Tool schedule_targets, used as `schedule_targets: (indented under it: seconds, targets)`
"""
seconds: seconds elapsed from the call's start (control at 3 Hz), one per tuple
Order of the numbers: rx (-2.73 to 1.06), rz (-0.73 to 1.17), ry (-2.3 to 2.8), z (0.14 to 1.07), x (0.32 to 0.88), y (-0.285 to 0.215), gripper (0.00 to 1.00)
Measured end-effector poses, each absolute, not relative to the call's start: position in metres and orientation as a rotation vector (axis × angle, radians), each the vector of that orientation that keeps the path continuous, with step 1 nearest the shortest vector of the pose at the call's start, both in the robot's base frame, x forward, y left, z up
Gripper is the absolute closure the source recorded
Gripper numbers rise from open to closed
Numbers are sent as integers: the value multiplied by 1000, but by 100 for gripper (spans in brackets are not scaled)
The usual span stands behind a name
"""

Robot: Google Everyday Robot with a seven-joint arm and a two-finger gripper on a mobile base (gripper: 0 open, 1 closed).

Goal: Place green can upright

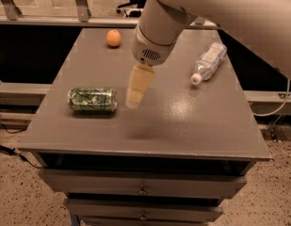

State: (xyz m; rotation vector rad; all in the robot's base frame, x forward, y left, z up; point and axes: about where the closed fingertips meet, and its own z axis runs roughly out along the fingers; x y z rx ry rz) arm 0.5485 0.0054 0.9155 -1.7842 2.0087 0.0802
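Note:
The green can [92,99] lies on its side on the left part of the grey table [182,121], its long axis left to right. My gripper [134,97] hangs from the white arm above the table's middle, just right of the can and a little above the surface. It is apart from the can and holds nothing that I can see.
A clear plastic bottle with a white cap [209,62] lies at the right. An orange [114,38] sits at the far left back. A railing runs behind the table. Drawers sit below the front edge.

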Motion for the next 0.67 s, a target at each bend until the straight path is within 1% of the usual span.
schedule_targets:
  seconds: [0.67]
  targets:
    - [-1861,180,1963,890,557,82,0]
